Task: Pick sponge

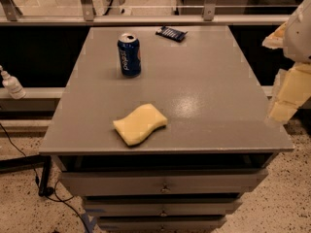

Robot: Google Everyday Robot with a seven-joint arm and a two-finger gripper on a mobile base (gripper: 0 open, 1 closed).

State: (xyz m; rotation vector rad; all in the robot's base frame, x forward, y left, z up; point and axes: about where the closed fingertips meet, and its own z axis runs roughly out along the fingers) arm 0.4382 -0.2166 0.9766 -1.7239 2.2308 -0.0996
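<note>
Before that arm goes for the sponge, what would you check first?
1. Sponge in view, lying flat near the table's front edge: ok.
2. Nothing resting on the sponge: ok.
3. Blue can standing apart, behind the sponge: ok.
4. Gripper above the sponge: not ok, it hangs off the table's right side.
5. Gripper free of any load: ok.

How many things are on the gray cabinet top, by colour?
Pale yellow: 1, the sponge
Blue: 2, the Pepsi can and the dark packet
Total: 3
The claw hangs beside the right edge of the cabinet top and is not counted.
</note>
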